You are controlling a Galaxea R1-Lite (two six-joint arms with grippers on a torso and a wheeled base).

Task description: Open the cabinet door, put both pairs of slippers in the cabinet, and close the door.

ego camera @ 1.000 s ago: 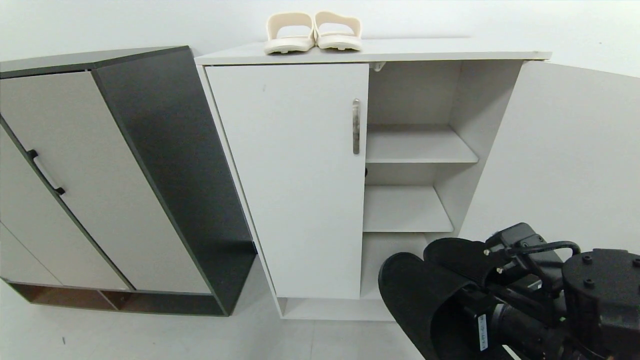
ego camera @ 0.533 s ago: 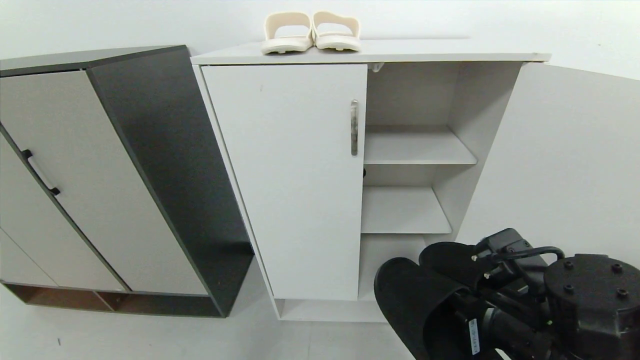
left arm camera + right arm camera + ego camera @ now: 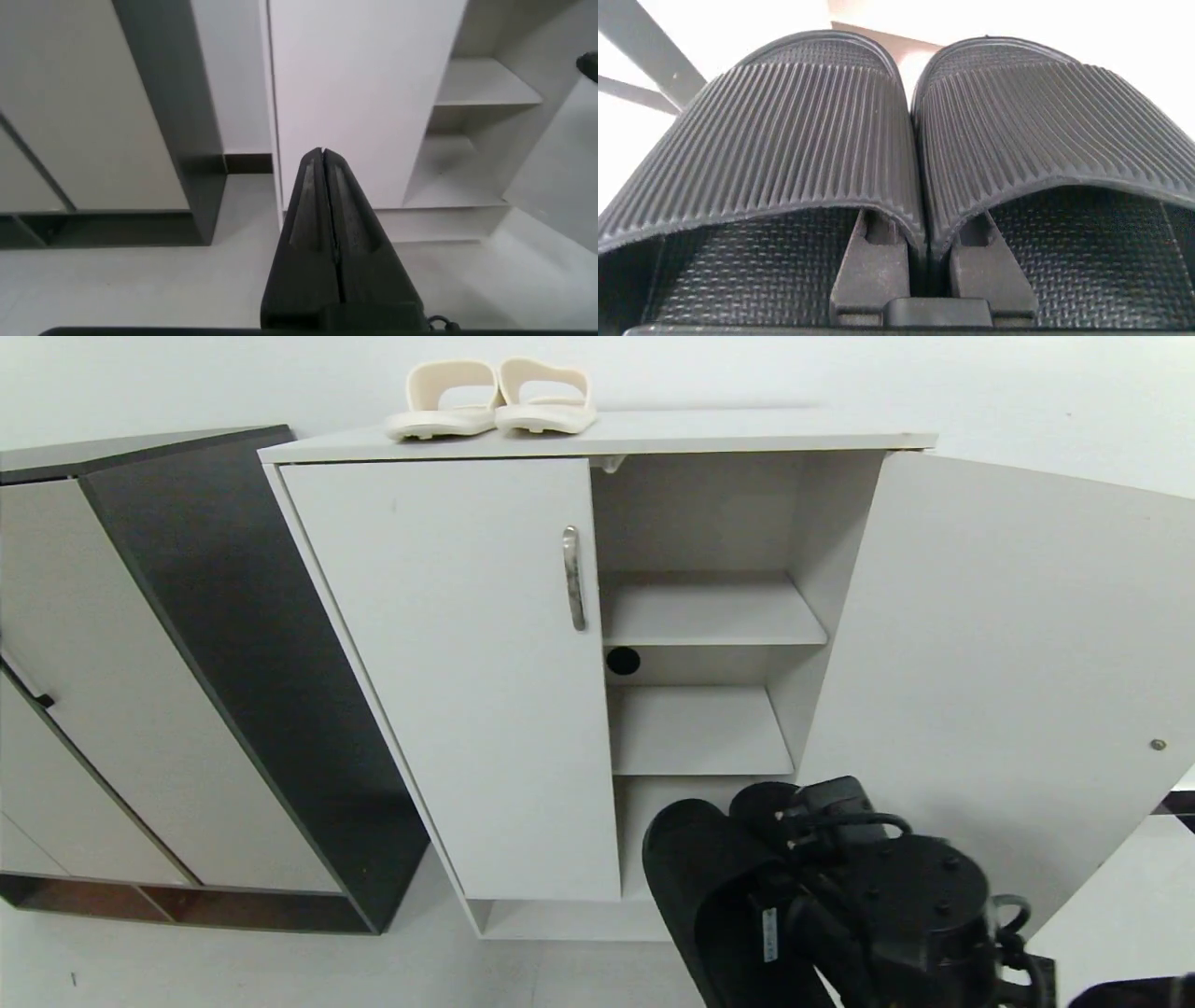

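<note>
Black slippers (image 3: 709, 868), the pair side by side, hang low and right of centre in my head view, just in front of the white cabinet (image 3: 653, 429) at its lowest compartment, still outside it. My right gripper (image 3: 920, 252) pinches their two neighbouring strap walls together. The right door (image 3: 1008, 663) stands wide open and the left door (image 3: 448, 663) is closed. Cream slippers (image 3: 490, 401) sit on the cabinet top, at upper centre-left. My left gripper (image 3: 322, 168) has its fingers pressed together.
</note>
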